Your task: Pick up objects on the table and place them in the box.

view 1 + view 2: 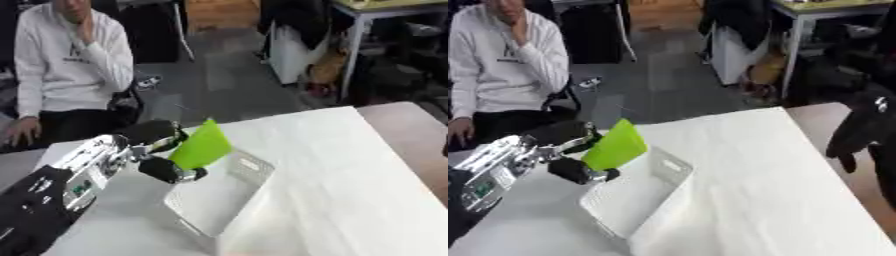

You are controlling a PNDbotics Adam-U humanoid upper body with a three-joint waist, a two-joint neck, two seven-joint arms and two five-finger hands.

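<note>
My left hand [156,150] comes in from the lower left and is shut on a flat bright green object [201,145], pinching its lower edge. The green piece stands tilted above the far-left rim of the white box [251,169], which lies on the white table with its inside showing pale and bare. My right hand [866,131] hangs at the right edge in the right eye view, off the table's right side, its dark fingers pointing down and relaxed, holding nothing.
The white table [350,180] spreads right of the box; a brown surface [411,125] borders it at the far right. A seated person in a white top is beyond the far left edge. Furniture and a table leg stand on the floor behind.
</note>
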